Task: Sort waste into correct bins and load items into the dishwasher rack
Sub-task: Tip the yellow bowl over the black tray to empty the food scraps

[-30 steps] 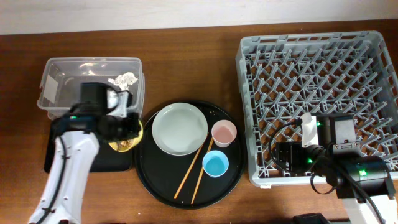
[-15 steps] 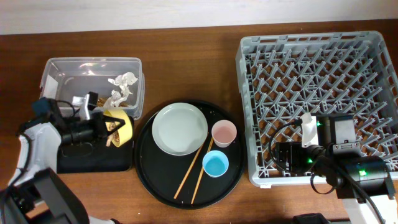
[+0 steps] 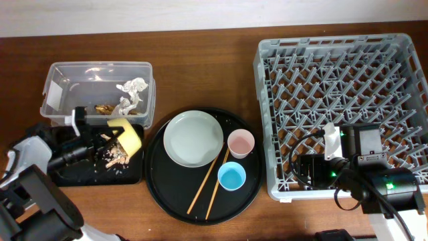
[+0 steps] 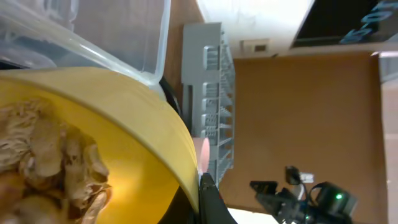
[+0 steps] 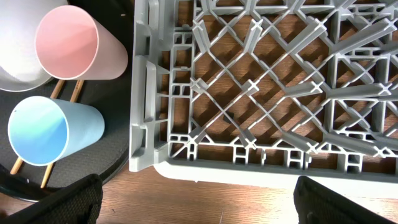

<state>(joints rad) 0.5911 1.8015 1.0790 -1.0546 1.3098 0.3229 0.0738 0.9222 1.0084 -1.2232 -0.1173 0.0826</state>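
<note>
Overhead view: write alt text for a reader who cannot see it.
The left claw holds a yellow bowl tilted over a shallow black tray, brown scraps scattered beneath. Beside it, a round tray holds a plate, pink cup, blue cup and chopsticks; a grey rack stands at right.

Two cups (image 3: 241,143), two chopsticks (image 3: 204,179), one plate (image 3: 193,138), one bowl (image 3: 127,134).

Brown wooden table (image 3: 200,73), clear tub (image 3: 100,65) at far-left corner, shallow black tray (image 3: 80,175) before it, round black tray (image 3: 170,193) mid-front, grey rack (image 3: 334,42) along right edge.
</note>
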